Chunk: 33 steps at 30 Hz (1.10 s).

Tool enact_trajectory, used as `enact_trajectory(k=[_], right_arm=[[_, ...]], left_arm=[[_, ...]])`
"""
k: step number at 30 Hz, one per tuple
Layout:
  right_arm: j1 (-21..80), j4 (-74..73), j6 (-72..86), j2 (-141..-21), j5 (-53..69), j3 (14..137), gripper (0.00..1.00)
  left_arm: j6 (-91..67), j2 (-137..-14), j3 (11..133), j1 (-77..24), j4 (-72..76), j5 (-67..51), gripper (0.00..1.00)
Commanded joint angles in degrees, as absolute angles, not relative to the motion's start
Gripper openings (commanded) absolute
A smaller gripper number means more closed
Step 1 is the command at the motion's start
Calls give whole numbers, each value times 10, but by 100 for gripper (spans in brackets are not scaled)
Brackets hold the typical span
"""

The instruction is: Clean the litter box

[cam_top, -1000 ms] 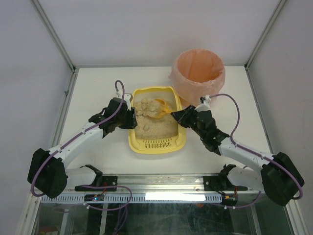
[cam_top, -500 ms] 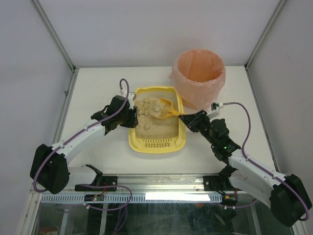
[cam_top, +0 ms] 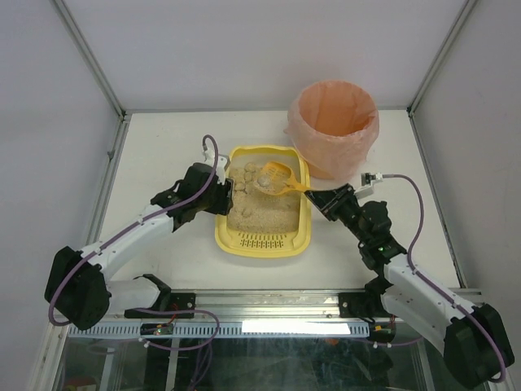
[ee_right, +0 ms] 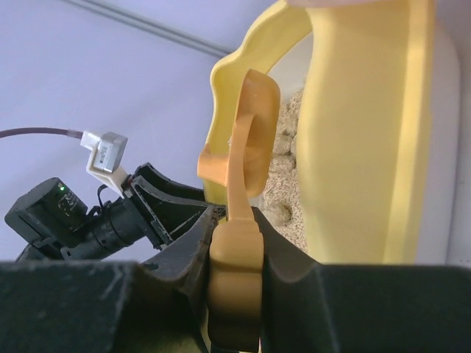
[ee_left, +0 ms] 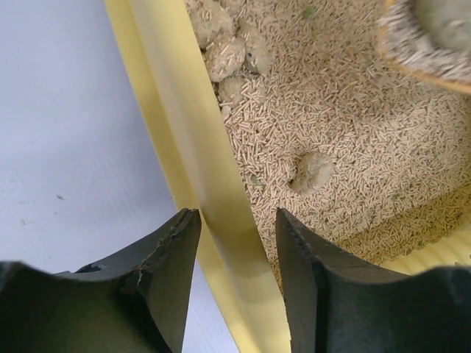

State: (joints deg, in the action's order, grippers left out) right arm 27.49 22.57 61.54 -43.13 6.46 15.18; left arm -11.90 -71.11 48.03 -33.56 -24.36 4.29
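White table (cam_top: 163, 147) | 1 litter box (cam_top: 303, 238), rim between left gripper's open fingers | 1 scoop (cam_top: 277, 173), handle pinched by right gripper (cam_top: 316, 195) | 1 bin (cam_top: 334, 138) just beyond right gripper

Most of the litter box (ee_left: 188, 147) and scoop (ee_left: 427, 40) beyond the left wrist view's edges; scoop's load blurred.

table (cam_top: 163, 138): litter box (cam_top: 262, 240) mid-table, grate end toward near edge | left gripper (cam_top: 227, 199): on the box's left rim | right gripper (cam_top: 320, 198): clamped on orange scoop (cam_top: 275, 173), head over litter | bin (cam_top: 332, 122): far right corner
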Motion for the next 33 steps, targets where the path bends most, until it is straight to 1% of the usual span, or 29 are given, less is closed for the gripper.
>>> enact_trajectory(k=[1, 3, 4, 6, 8, 11, 14, 15, 18, 21, 23, 25, 26, 28, 30, 32, 33], right_arm=[[264, 347, 651, -469, 141, 146, 0], [251, 341, 685, -450, 104, 122, 0], [251, 348, 688, -452, 108, 120, 0], [254, 390, 681, -488, 165, 133, 0], [242, 422, 695, -496, 177, 121, 0], [223, 376, 714, -456, 130, 101, 0], [227, 443, 703, -492, 207, 120, 0], [218, 445, 709, -491, 209, 116, 0], [193, 374, 728, -444, 153, 98, 0], [209, 456, 720, -500, 232, 120, 0], [194, 489, 755, -508, 229, 97, 0], [177, 449, 777, -493, 193, 80, 0], [186, 447, 770, -501, 201, 91, 0], [204, 495, 763, -539, 248, 115, 0], [181, 513, 796, -543, 250, 103, 0], [166, 460, 812, -520, 218, 90, 0], [176, 447, 797, -522, 223, 103, 0]], left_arm=[[-117, -646, 481, -345, -196, 58, 51], [-117, -638, 481, -344, -196, 65, 60], [-117, -634, 480, -343, -196, 68, 62], [-120, -622, 476, -342, -193, 76, 69], [-123, -615, 474, -341, -192, 86, 73], [-127, -600, 472, -340, -192, 91, 73], [-130, -580, 464, -340, -184, 99, 73], [-131, -576, 463, -340, -183, 105, 73], [-134, -572, 466, -339, -186, 127, 73], [-138, -570, 467, -339, -191, 131, 72], [-135, -573, 475, -340, -195, 133, 71], [-131, -578, 479, -339, -199, 136, 71], [-130, -579, 479, -339, -201, 138, 71], [-131, -580, 478, -339, -203, 140, 70], [-131, -583, 479, -339, -204, 140, 70], [-130, -586, 481, -340, -206, 138, 70], [-130, -588, 481, -340, -207, 138, 70]])
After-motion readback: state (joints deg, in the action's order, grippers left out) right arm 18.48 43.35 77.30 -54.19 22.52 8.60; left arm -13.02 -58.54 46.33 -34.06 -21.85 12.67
